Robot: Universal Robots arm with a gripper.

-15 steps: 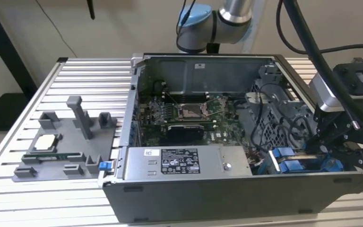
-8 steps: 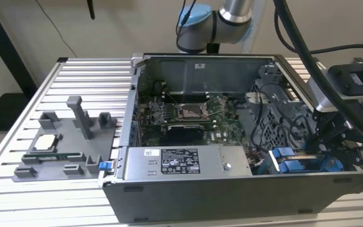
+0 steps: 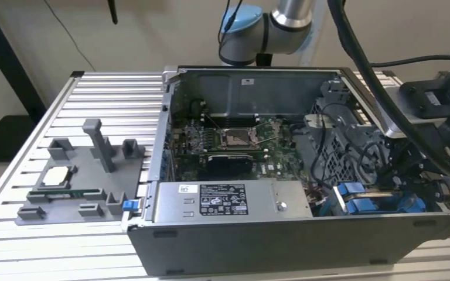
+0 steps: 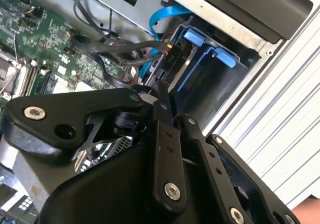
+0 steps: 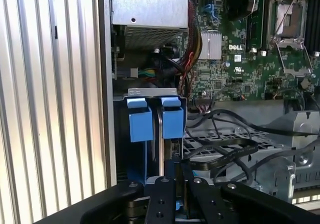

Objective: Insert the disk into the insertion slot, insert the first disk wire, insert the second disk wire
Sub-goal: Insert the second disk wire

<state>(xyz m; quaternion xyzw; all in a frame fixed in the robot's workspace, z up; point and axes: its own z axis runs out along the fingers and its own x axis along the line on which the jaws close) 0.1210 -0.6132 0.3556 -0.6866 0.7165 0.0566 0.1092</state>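
1. Down at the drive-cage corner of the open computer case (image 3: 233, 234), the hand (image 4: 161, 91) sits low among the cables, its black fingers drawn close together at the tips.
2. Whether those fingers pinch a wire connector or are merely closed on nothing I cannot tell; the tips meet right at a black plug (image 4: 169, 59) in the second wrist view.
3. By the look of it the disk (image 5: 161, 134) is already seated in the insertion slot (image 5: 152, 91): in the first wrist view two blue carrier tabs (image 5: 140, 121) stand side by side under the cage's metal lip, with the drive's edge between them.
4. I judge the step in hand to be a wire insertion, probably the first, since loose black cables (image 5: 225, 151) lie beside the cage.
5. Such a move calls for the plug to be squared to the drive's rear port and pushed straight, without snagging the neighbouring blue ribbon cable (image 4: 162, 19).
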